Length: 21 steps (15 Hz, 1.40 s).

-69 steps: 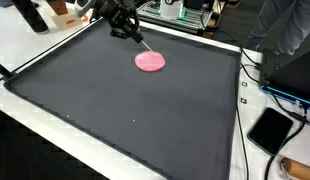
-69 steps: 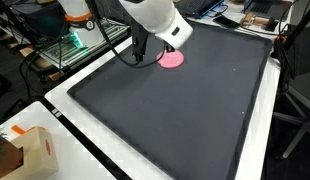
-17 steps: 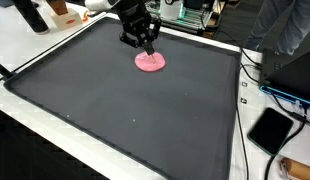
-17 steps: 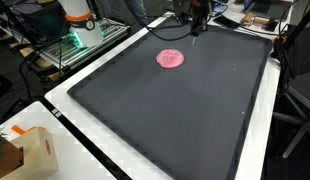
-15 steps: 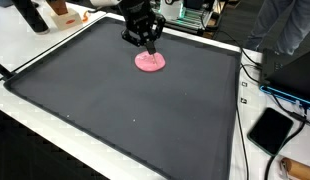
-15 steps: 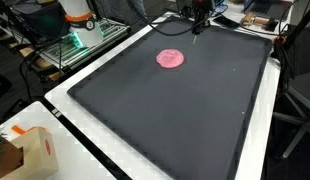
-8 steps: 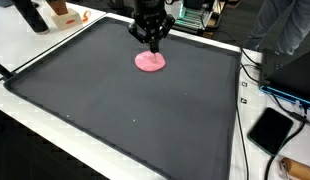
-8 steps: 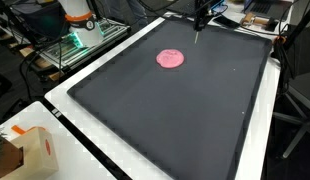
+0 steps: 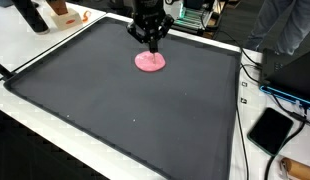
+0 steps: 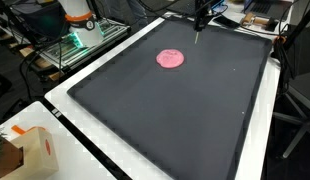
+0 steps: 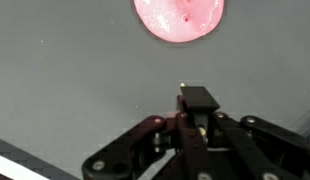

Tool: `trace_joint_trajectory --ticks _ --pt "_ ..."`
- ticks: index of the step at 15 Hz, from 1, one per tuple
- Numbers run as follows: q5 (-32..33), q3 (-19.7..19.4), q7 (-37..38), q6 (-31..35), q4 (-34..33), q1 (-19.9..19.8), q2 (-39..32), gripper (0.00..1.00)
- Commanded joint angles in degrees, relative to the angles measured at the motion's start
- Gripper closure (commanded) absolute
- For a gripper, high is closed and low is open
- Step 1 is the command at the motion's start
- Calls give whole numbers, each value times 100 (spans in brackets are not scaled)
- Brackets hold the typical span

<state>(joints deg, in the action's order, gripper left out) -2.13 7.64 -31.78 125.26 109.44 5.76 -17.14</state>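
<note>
Pink disc (image 9: 149, 62): one, flat on one black mat (image 9: 115, 110).

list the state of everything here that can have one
black mat: spread flat, no folds showing
pink disc: lying flat on the black mat, nothing touching it
gripper: shut, hanging above the black mat, apart from the pink disc
phone: lying flat off the black mat, screen dark

White table (image 9: 30, 48) under a large black mat (image 9: 115, 115), 1 flat pink disc (image 9: 150, 62) on the mat
</note>
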Motion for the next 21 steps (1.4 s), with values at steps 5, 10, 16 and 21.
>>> trace_joint_trajectory --ticks 5,10,16,21 --pt "557 -28 614 -4 -6 122 0 97" --pt "1768 -70 2164 -84 7 549 0 97" --pt "2712 -89 3891 -380 -38 1073 -50 97" --pt "3198 -70 4970 -1207 -149 1379 -179 97"
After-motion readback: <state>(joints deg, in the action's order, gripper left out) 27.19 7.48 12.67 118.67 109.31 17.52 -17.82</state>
